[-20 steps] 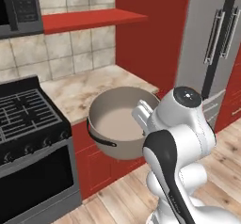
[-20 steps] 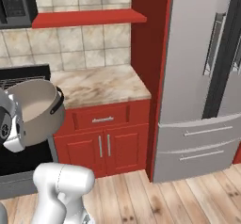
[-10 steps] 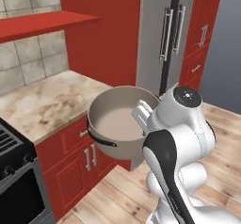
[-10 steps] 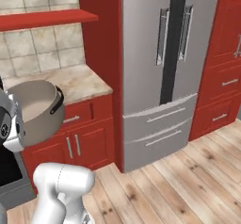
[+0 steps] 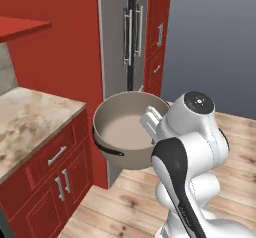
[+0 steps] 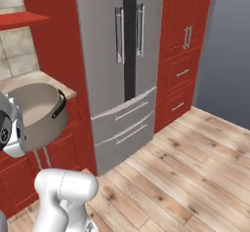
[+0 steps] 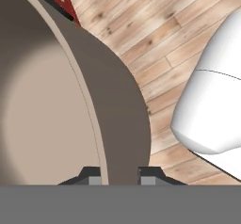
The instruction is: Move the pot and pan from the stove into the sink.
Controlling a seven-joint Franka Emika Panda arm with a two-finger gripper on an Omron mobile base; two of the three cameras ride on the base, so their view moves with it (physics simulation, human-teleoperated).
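The stove has been carried out of view by the turning base, and the counter end and fridge are now faced. The pot is held aloft, its rim pinched by the clenched gripper, beyond the counter's edge; the sink remains to be reached.

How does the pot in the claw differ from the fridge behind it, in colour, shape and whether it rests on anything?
The pot is beige; the fridge is grey steel with a dark centre seam. The pot is round and open-topped; the fridge is a tall, flat-fronted box with doors shut. The pot hangs in the air, its wall pinched in the claw; the fridge stands on the wooden floor. Both have handles: dark on the pot, silver bars on the fridge.
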